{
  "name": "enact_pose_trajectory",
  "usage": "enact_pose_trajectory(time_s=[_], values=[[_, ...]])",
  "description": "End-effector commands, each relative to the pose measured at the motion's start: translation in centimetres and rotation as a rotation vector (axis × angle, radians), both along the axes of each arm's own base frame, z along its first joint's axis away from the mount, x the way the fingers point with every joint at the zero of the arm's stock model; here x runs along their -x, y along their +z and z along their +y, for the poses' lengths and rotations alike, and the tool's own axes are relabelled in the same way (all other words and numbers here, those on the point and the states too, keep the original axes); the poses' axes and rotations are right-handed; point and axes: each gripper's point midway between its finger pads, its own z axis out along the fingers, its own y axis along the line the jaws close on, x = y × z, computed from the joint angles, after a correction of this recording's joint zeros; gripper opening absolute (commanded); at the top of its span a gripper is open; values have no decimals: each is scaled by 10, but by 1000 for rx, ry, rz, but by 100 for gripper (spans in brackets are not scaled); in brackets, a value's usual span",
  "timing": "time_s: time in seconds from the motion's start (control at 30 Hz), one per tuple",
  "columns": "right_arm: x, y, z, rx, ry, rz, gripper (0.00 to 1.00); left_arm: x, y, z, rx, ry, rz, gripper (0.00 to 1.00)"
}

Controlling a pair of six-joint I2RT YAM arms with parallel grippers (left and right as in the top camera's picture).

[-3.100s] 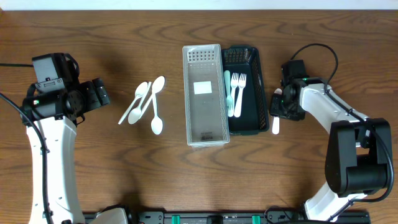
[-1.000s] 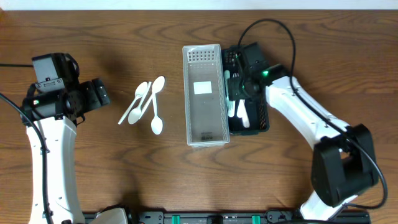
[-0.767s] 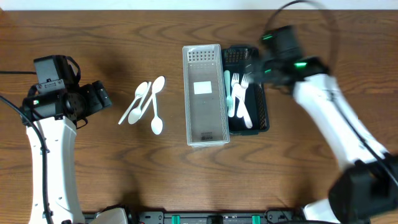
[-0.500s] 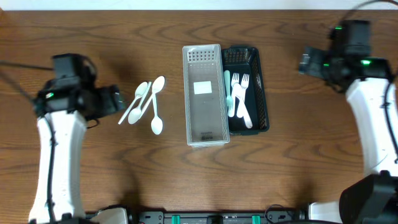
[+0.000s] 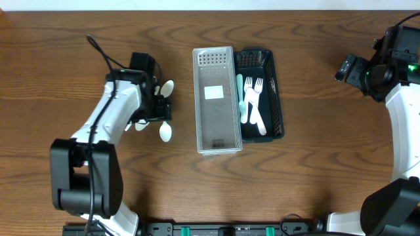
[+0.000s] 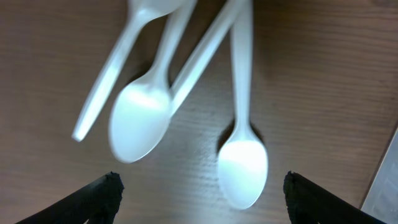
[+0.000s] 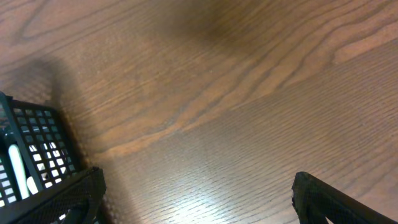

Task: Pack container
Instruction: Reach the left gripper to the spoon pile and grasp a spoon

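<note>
Several white plastic spoons lie in a loose fan on the left half of the desk, a little nearer its far edge than its near one. The left gripper hangs right over them and hides part of the fan from above. From the left wrist, the left gripper has its dark fingertips spread wide, with one smooth oval spoon bowl lying between them, and it grips nothing. The other spoons cross handles just beside that one.

At the middle of the desk stands a long clear container of translucent plastic, perforated at its far end, with a white patch on its floor. Touching its right wall is a black basket with lattice sides, which holds white forks and a pale green utensil.

The right gripper sits well apart from these, close to the right edge toward the far right corner. From its own wrist, the right gripper is also spread wide over bare wood, and the basket's corner shows at the lower left.

The desk is dark brown wood with a strong wavy grain. A black rail runs along the near edge.
</note>
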Motion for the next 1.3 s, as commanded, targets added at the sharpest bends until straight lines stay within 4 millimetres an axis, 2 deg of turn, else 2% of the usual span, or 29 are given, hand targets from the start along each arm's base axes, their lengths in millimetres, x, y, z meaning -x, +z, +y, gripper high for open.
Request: enact_pose_trajectory(time_s=[0.0, 0.1, 0.47, 0.57, 0.77, 0.93, 1.13, 1.27], values=[[1, 0, -2, -4, -9, 0, 99, -6, -4, -19, 21, -28, 0, 85], [1, 0, -2, -4, -8, 0, 99, -9, -14, -26, 18, -46, 3, 83], [6, -3, -1, -10, -8, 26, 99, -11, -49, -28, 9, -34, 57, 62], [6, -3, -1, -9, -8, 26, 99, -14, -50, -28, 10, -35, 50, 56], [6, -3, -1, -10, -8, 26, 99, -16, -53, -29, 11, -38, 45, 35], [6, -3, -1, -9, -8, 27, 99, -14, -60, -28, 7, -50, 63, 32], [6, -3, -1, -10, -8, 27, 99, -7, -65, -27, 1, -54, 100, 14], [6, -3, -1, -10, -8, 27, 99, -2, -56, -26, -2, -62, 115, 6]])
